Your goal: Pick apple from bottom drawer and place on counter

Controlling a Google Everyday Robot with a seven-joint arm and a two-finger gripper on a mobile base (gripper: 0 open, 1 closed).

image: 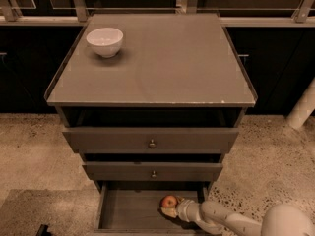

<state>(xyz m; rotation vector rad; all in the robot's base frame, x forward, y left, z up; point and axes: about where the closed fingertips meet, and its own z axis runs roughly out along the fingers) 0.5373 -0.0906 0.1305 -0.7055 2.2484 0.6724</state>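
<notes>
The apple [170, 200] sits at the right of the open bottom drawer [125, 211], right against the gripper [172, 213] reaching in from the right — whether it grips cannot be told — with the counter [162, 63] well above.

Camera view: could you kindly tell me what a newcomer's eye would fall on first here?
The red apple in the open bottom drawer, at the very bottom of the scene, stands out, with the gripper right against it on a pale arm reaching in from the lower right. Next comes the white bowl, at the back left of the wide counter.
</notes>
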